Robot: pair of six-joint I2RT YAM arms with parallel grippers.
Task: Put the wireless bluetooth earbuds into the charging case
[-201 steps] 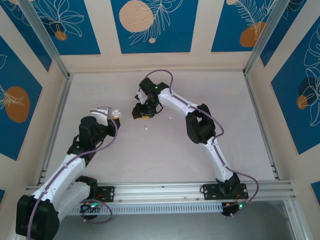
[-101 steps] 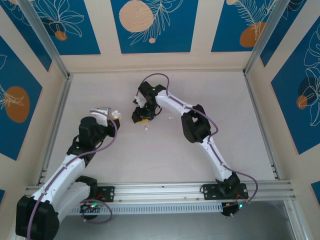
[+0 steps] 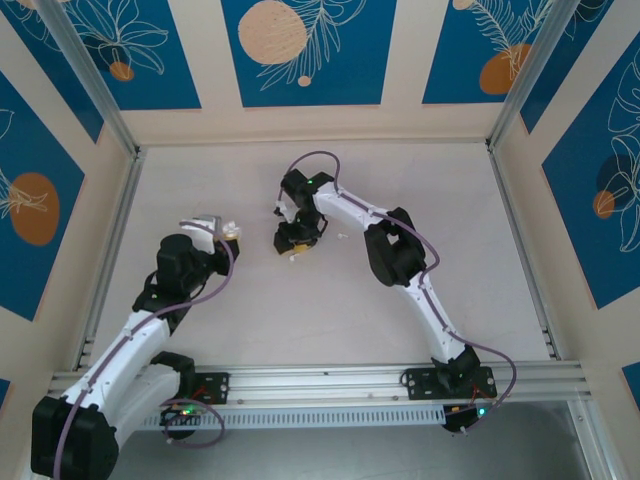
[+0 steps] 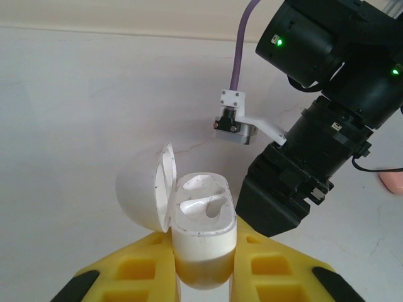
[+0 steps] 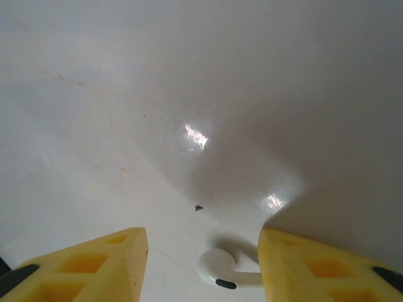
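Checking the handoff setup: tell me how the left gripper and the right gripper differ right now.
The left gripper is shut on the white charging case, whose lid is open; the right gripper is open and holds nothing. The left gripper faces across the table; the right gripper points down at it, with a white earbud lying between its jaws. Both have yellow fingers.

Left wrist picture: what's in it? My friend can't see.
A white earbud case stands open, lid swung aside, pinched in the yellow left gripper. Its two slots look empty. The black right arm hangs over the pale table.
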